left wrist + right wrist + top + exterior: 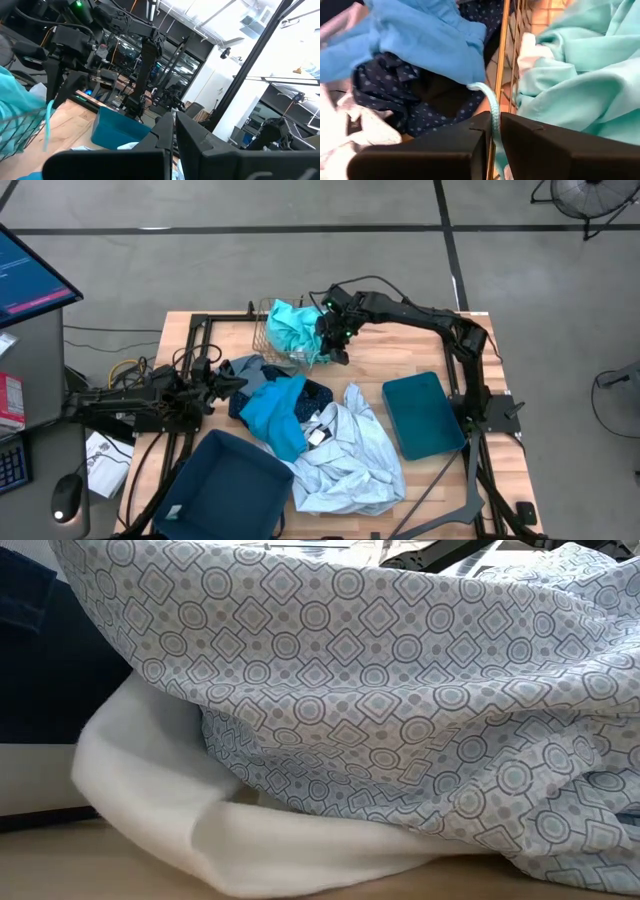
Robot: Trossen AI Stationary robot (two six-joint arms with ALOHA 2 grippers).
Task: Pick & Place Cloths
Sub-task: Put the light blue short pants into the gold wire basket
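The turquoise cloth [293,328] [580,65] lies bunched in the gold wire basket [268,340] at the table's far side. My right gripper [335,345] [495,135] is at the basket's right side, shut on a turquoise cord. The other cloths lie heaped mid-table: bright blue [272,412] [420,35], navy with dots [315,395] [395,85], pale grey-blue patterned [350,455] [400,690] and white [180,800]. My left gripper [222,383] [174,135] waits shut at the heap's left edge. My right gripper pinches a turquoise cord [493,112] between its two fingers, just beside the basket's wire wall [502,60]. The cord runs along the gap between the fingers and curves away, slack, in front of the bright blue cloth's edge. The fingers come from the table's right side.
One dark teal bin [425,415] stands on the table's right side below my right arm. A second one [225,485] sits at the near left. The cloth heap fills the middle and blocks the low view. Bare wood shows right of the basket.
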